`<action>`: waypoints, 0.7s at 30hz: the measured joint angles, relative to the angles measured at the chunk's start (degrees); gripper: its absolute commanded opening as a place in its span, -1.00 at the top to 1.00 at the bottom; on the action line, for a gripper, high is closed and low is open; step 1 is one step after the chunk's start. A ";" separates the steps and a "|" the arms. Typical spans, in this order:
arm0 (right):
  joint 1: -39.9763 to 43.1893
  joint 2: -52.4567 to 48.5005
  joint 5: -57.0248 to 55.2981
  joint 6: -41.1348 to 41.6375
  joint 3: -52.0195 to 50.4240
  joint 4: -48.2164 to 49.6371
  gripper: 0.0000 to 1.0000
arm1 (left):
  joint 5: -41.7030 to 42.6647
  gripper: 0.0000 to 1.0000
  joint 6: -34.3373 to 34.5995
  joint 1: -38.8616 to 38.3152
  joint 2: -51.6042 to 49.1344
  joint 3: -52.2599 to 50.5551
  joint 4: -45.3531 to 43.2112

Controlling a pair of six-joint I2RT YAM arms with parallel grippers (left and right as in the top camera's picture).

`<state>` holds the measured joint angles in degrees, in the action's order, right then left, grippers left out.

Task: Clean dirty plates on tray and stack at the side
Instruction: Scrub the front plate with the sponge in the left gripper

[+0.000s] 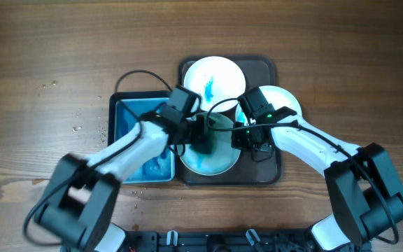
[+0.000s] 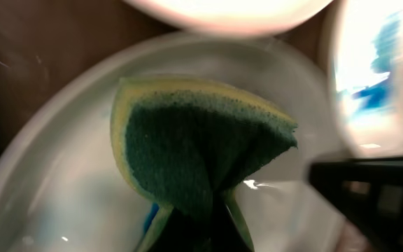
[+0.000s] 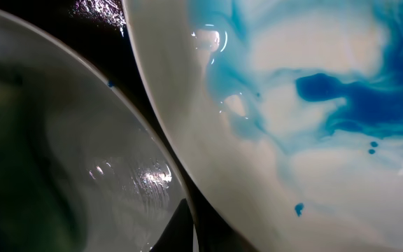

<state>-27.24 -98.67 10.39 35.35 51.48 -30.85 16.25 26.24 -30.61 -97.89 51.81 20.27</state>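
Left jaws: clamped on a sponge point(image 2: 201, 154), which we see folded into a fan spreading out from the left gripper point(image 1: 203, 134), dark green scouring face up, yellow edge round the curve. Right jaws: closed; the right gripper point(image 1: 247, 136) sits at the right rim of the near plate point(image 1: 215, 162), but we cannot tell whether that rim is pinched between the fingers or only touched. All three plates lie flat and face up on the tray point(image 1: 271, 175): the near plate at its front, the far plate point(image 1: 213, 78) at its back, the right plate point(image 1: 285, 101) hanging over the tray's right rim. The sponge presses on the near plate, which shows a pale teal film. We judge this the scrub of the first plate. The far plate carries blue streaks, and the right plate has heavy blue pools and specks in the right wrist view. Nothing is stacked beside the tray yet, so we judge the task early: finish this plate, wash the other two, then stack all three. The plates are round, so they have no long axis. The tray's long axis runs away from the robot, near to far. The sponge's fan points off the fingers toward the plate's middle. A basin of blue water point(image 1: 135, 119) stands just left of the tray, touching or nearly so.
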 measured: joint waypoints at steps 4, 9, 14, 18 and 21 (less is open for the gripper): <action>0.00 0.00 -0.35 0.00 0.11 -0.24 0.91 | -0.55 0.92 0.04 -0.33 -2.89 0.63 0.00; 0.00 0.00 -0.37 0.00 0.11 -0.33 0.91 | -7.17 0.92 0.85 -1.38 -3.15 2.91 6.36; 0.00 0.00 -0.37 0.00 0.15 -0.35 0.91 | -15.32 0.92 1.14 -1.64 -3.15 5.49 14.47; 0.00 0.00 -0.37 0.00 0.15 -0.35 0.91 | -17.64 0.92 1.57 -1.66 -3.17 6.01 15.76; 0.00 0.00 -0.44 0.02 0.15 -0.37 0.91 | -16.04 0.92 1.81 -1.44 -3.34 5.84 13.55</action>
<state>-27.24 -98.67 9.96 35.38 51.64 -31.22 0.21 28.05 -32.05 -101.23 57.65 33.82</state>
